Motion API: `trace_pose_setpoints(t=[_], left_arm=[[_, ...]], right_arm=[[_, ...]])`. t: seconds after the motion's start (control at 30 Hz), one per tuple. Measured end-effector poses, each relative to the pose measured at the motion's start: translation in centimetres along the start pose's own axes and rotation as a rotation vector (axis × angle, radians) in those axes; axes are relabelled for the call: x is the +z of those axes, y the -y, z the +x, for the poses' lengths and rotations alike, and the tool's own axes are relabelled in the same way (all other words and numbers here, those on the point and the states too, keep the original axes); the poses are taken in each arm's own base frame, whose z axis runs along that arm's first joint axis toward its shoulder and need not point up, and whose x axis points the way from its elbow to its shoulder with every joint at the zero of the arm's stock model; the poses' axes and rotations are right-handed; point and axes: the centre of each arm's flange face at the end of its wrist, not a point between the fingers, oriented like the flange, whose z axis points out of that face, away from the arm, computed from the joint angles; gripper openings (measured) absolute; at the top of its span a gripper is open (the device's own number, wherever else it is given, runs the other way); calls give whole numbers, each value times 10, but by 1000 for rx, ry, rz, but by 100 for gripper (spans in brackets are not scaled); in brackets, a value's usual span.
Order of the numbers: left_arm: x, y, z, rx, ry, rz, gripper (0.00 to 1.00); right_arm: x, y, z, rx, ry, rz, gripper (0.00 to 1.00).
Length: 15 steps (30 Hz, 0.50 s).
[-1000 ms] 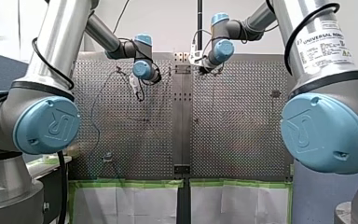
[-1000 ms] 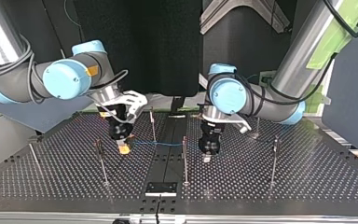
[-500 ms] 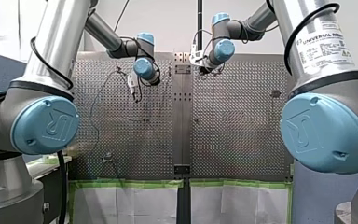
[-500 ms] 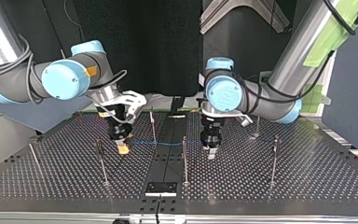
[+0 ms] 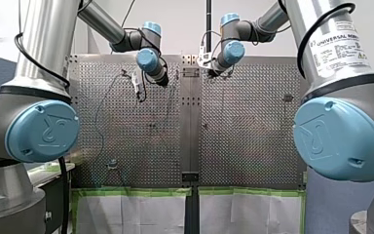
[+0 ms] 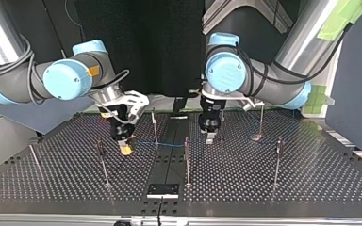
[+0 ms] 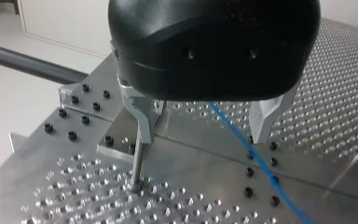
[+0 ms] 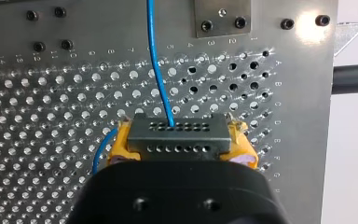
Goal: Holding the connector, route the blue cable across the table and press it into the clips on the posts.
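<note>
- Plainly, my right gripper (image 8: 182, 150) is clamped on the connector (image 8: 179, 132). Its yellow pads (image 8: 117, 150) squeeze the grey block from both sides. The blue cable (image 8: 154, 60) leaves the block's far face and runs away over the table (image 8: 37, 140).
- In the top view that gripper hangs low over the left half of the table. The cable leads from it to the right, toward the middle strip.
- My left gripper (image 7: 203, 123) is open. Its metal fingers (image 7: 139, 109) stand well apart, and the cable passes between them, touching neither as far as its wrist view shows.
- A thin post (image 7: 136, 163) stands just under one of those fingers. I cannot tell whether they touch.
- In the top view the left gripper hovers on the far side, a little right of the middle, with other posts (image 6: 186, 160) standing near and far of it.
- Done so far, by my reading:
  - The connector is firmly in hand.
  - The cable is drawn part of the way across, between the two grippers.
- Left to do, as I judge it:
  - The clips are too small to make out, and no picture shows the cable seated in one.
  - The cable seems to run well above the table, at about the height of the post tops.
  - Most of the routing and all of the pressing therefore appear to remain.
</note>
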Motion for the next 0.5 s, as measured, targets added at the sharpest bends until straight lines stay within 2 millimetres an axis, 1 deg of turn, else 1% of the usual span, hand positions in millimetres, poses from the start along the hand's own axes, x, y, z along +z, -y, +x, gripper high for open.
trace_pose_setpoints(t=[0.2,0.3,0.4,0.5], left_arm=[[-27,5,1,5,-8,21,100],[-41,13,-2,15,-2,40,100],[-52,24,-13,9,32,60,100],[-63,37,-31,-13,86,79,100]], right_arm=[[-2,1,1,4,1,3,0],[-4,2,5,7,-3,3,0],[-9,2,15,18,-17,1,0],[-14,1,23,25,-29,0,0]])
